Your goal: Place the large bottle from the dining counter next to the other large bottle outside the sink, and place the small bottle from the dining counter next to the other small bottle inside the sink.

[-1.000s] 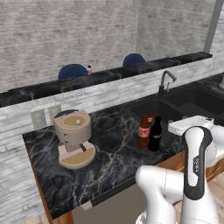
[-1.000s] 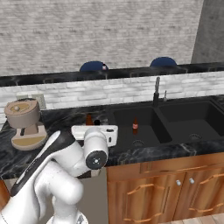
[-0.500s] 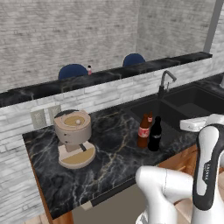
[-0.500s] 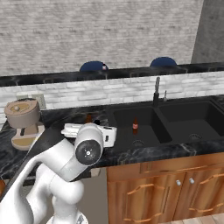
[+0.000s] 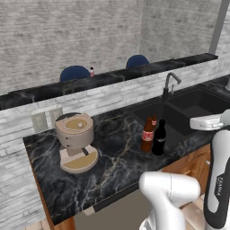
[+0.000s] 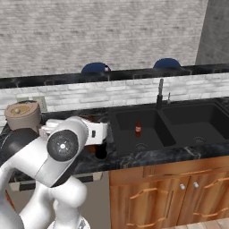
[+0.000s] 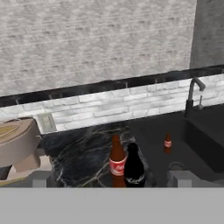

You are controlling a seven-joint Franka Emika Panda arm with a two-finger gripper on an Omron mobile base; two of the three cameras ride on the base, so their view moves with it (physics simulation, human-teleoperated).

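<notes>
The large black bottle stands on the kitchen counter, touching or nearly touching the amber large bottle, left of the sink. In the hand view the amber bottle and the black bottle sit low in the middle, and a small bottle stands inside the sink. Another small bottle stands on the dining counter. My gripper hovers open and holds nothing, drawn back to the right of the two large bottles. Its fingertips stand wide apart.
A beige coffee machine stands on the counter at the left. The curved faucet rises behind the sink. Two blue stools show behind the dining counter. My own white arm covers much of the counter in the right base view.
The hand has drawn back to the right, away from the two large bottles, and the arm's elbow has swung. The bottles have stayed in place and the jaws have stayed open.
</notes>
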